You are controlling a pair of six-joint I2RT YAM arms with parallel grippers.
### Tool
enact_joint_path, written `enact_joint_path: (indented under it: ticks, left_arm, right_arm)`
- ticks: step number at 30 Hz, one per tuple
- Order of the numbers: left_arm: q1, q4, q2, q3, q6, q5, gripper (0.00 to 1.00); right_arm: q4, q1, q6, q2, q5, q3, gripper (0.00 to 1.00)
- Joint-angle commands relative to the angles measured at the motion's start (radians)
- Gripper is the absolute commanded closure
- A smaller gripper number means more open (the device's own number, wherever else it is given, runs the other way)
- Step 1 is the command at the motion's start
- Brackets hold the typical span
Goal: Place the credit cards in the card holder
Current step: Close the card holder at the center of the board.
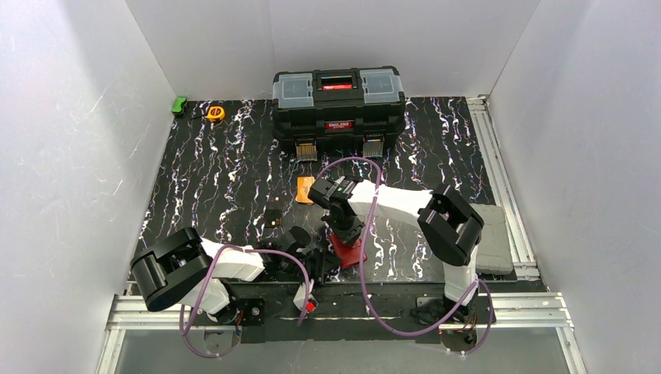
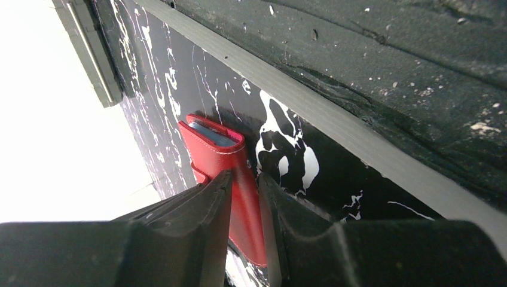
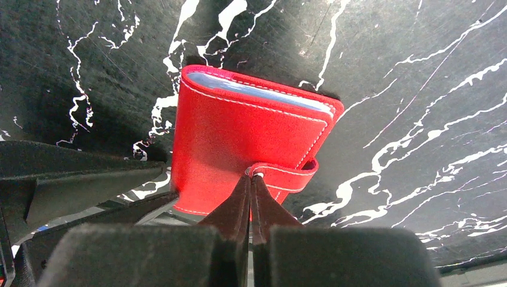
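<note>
Top external: right gripper [image 1: 343, 236] half-covers card holder [image 1: 348, 255] (toolbox [image 1: 339, 105] behind).

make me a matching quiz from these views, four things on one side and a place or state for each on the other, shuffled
Things:
1. card holder
2. toolbox
3. tape measure
4. orange card

Places or states:
a. yellow, near the far left corner of the mat
b. flat on the mat, in front of the toolbox
c. red, folded, under the right gripper
d. black, lid shut, at the back wall

Pairs: 1-c; 2-d; 3-a; 4-b
</note>
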Motion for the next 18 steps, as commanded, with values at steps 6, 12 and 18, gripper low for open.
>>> enact_joint_path:
  ticks: [6,12,18]
  left_arm:
    - [-0.008,-0.167,0.025,-0.032,-0.049,-0.008,0.77]
    - [-0.008,-0.176,0.022,-0.033,-0.051,-0.015,0.78]
    - [-0.008,-0.200,0.006,-0.040,-0.047,-0.048,0.79]
  right_arm:
    - [0.096,0.033,-0.004,0.133,-0.070,-0.017,0.99]
    - [0.125,0.034,-0.012,0.151,-0.110,-0.022,0.99]
    - [0.135,0.041,-0.032,0.199,-0.118,0.005,0.99]
